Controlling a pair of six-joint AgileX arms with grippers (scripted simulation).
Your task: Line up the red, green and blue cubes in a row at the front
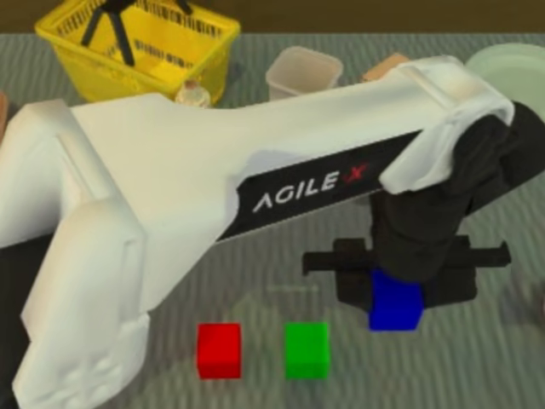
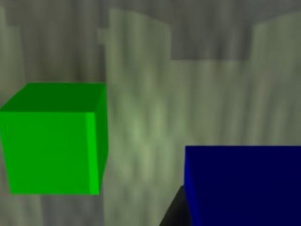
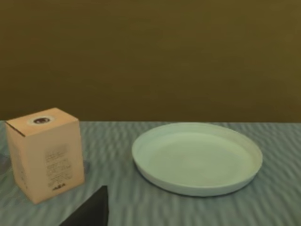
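The red cube [image 1: 219,349] and the green cube [image 1: 306,349] stand side by side near the table's front edge. Just right of the green one and a little farther back is the blue cube [image 1: 394,307], with my left gripper [image 1: 395,296] shut on it from above. In the left wrist view the blue cube [image 2: 244,186] fills the near corner with a dark finger [image 2: 176,214] against its side, and the green cube [image 2: 51,141] sits apart from it. My right gripper [image 3: 89,212] is parked out of the top view; only a dark corner of it shows.
A yellow basket [image 1: 140,47] stands at the back left with a beige tub [image 1: 304,72] beside it. A pale plate [image 3: 197,157] and a small cardboard box [image 3: 44,153] sit at the back right. My left arm's white body crosses the table's middle.
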